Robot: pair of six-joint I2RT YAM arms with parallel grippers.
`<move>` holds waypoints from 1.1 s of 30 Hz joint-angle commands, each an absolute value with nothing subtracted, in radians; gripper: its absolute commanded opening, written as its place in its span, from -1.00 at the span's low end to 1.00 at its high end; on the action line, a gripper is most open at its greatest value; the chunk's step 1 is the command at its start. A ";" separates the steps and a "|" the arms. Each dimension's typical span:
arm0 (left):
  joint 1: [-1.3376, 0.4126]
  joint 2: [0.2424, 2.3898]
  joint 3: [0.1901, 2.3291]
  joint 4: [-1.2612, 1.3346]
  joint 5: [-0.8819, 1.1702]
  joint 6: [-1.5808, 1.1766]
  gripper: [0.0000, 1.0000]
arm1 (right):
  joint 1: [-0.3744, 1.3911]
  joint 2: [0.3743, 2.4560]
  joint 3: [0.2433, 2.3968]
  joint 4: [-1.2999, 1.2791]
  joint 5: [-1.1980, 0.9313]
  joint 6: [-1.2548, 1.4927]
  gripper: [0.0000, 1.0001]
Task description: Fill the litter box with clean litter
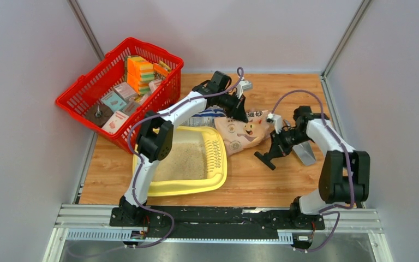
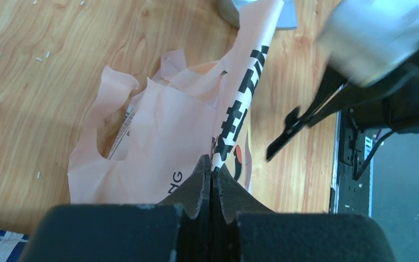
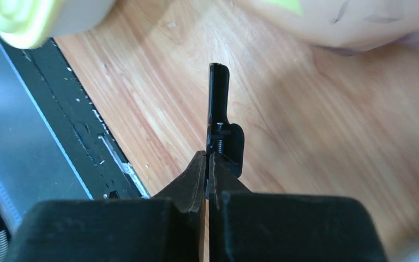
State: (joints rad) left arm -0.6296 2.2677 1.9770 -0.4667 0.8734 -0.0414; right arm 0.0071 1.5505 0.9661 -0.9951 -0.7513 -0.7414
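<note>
The left gripper (image 2: 211,173) is pressed together on a folded edge of the tan paper bag (image 2: 158,147), pinching the fold that bears dark lettering, with no gap between its fingers (image 2: 196,188). From above, this gripper (image 1: 240,115) sits near the middle of the far edge of the wooden tabletop (image 1: 262,185), at the top of the bag (image 1: 245,134), which lies crumpled and flat on the wood with its cartoon animal facing up. The bag's mouth is torn open and ragged in the left wrist view. The right gripper (image 3: 207,164) is also pressed together, clamped on a slim black clip (image 3: 221,128) that sticks out past its fingertips above the bare wood. Seen from above, this gripper (image 1: 273,148) and its clip (image 1: 264,158) hang just beside the bag's near right corner, towards the right edge of the tabletop. A grey scoop (image 1: 305,153) lies just to the right of them, near the right edge. The litter box (image 1: 215,177) stands on the left half of the tabletop, towards the near edge, its slotted strip facing the bag and close to it. A level layer of clean litter (image 1: 185,161) covers its floor. A few stray grains (image 2: 42,54) lie on the wood beside the bag. A blue-and-white bag (image 1: 214,114) peeks out under the left arm, between the box and the far edge. A red basket (image 1: 82,87) of small packets fills the far left corner.
</note>
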 commanded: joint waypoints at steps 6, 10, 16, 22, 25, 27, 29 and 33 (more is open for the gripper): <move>-0.663 2.220 2.123 -0.828 0.968 0.358 -1.00 | -0.094 1.309 1.331 -1.519 -0.953 -1.054 -1.00; -0.678 2.235 2.226 -0.928 0.934 0.494 -1.00 | -0.094 1.312 1.400 -1.529 -0.924 -1.118 -1.00; -0.696 2.241 2.178 -0.815 0.946 0.407 -1.00 | -0.094 1.362 1.376 -1.474 -0.790 -1.270 -1.00; -0.722 2.229 2.120 -0.684 0.948 0.307 -0.98 | -0.094 1.442 1.404 -1.404 -0.827 -1.204 -1.00; -0.733 2.227 2.118 -0.658 0.954 0.285 -0.95 | -0.092 1.453 1.396 -1.344 -0.850 -1.158 -1.00; -0.736 2.226 2.114 -0.644 0.959 0.279 -0.82 | -0.092 1.462 1.387 -1.313 -0.857 -1.137 -1.00; -0.741 2.224 2.108 -0.640 0.966 0.279 -0.65 | -0.089 1.466 1.373 -1.258 -0.864 -1.105 -1.00; -0.747 2.224 2.082 -0.591 0.979 0.261 -0.28 | -0.077 1.493 1.358 -1.149 -0.861 -1.048 -1.00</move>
